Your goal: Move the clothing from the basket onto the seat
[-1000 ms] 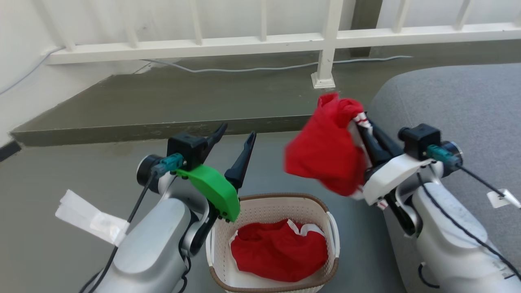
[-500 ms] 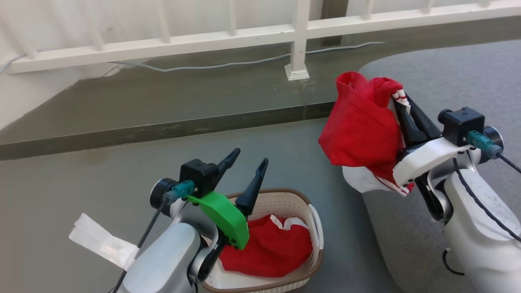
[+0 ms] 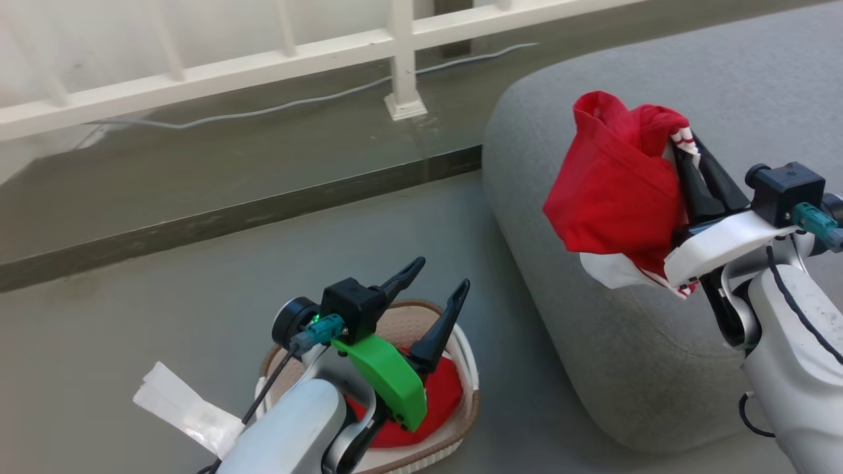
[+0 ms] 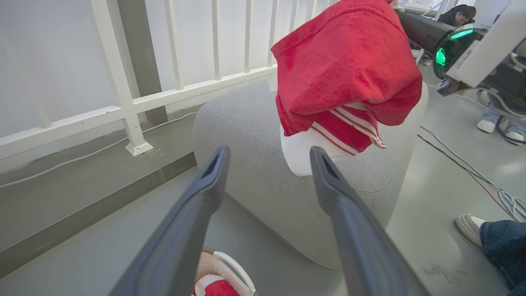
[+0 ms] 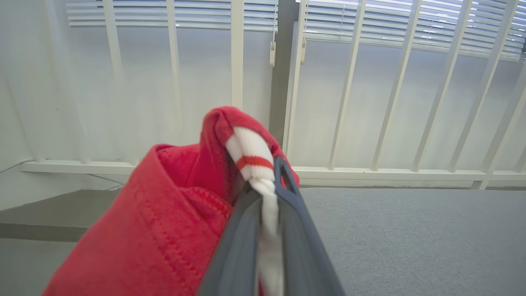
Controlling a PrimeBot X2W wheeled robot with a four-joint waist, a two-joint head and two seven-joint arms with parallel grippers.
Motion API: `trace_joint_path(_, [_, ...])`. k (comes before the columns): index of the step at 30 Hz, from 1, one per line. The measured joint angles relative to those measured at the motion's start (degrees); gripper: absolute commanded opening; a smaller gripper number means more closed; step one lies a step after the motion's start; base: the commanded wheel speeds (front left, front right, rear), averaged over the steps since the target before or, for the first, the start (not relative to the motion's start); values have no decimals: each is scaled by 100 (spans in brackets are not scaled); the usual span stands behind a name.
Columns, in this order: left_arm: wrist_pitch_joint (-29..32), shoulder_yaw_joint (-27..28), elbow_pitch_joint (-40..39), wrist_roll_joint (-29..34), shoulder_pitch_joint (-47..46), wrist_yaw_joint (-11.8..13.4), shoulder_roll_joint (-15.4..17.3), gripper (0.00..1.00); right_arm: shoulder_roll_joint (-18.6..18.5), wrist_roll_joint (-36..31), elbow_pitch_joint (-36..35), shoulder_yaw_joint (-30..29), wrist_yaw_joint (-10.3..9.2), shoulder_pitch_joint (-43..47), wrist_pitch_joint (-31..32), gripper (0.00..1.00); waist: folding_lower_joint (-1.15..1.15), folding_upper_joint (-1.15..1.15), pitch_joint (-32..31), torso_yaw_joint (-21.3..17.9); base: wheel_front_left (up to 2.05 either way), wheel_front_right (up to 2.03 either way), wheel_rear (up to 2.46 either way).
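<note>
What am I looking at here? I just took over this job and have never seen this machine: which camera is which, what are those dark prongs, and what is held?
It is a wheeled robot with two arms; the dark prongs are each gripper's fingers. The picture showing both arms comes from its head, looking down; the other two come from wrist cameras looking along each arm's fingers. The right gripper is shut on a red garment, pinching its striped white trim, near the grey seat. The left gripper is open and empty, above the basket on the floor, where another red piece lies. A person's shoe shows in the left wrist picture.
</note>
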Motion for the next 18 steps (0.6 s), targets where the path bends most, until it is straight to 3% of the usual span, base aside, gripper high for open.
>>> trace_joint_path(11, [-16,-121,-172,219,21,1,-1,100,-37,2,-156,-179,-14,73,0,0,0,0,214,-667,0,0,0])
trace_joint_path(18, [46,-160,-237,290,9,8,-1,100,-40,21,-215,-280,-13,131,0,0,0,0,504,-876,0,0,0])
